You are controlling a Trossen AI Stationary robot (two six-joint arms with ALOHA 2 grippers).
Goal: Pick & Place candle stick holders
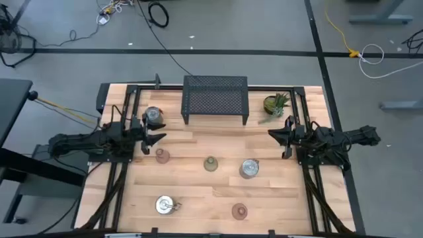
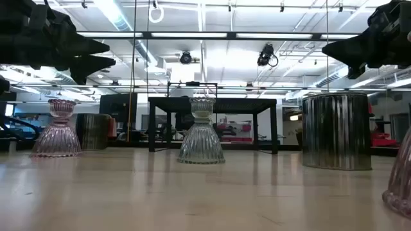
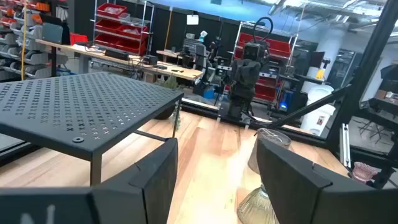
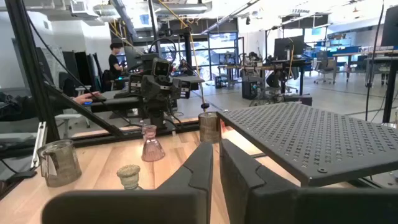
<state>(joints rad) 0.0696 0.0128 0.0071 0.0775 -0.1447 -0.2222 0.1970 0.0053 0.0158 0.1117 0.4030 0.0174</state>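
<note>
No text, label or number can be read anywhere.

Low view: I see pinkish holder [image 2: 401,176] cut off at right edge, only left flank in frame. Left wrist view: olive-green holder [image 3: 258,206] cut by bottom edge, top hidden behind own finger. High view: can't resolve detail on front silver holder [image 1: 165,205].

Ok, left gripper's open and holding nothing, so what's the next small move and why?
Probably lower the left gripper toward the pink glass holder, the nearest one. Its jaws stand open and empty above the table, with the silver holder on its other side. The right gripper waits shut by the plant.
</note>
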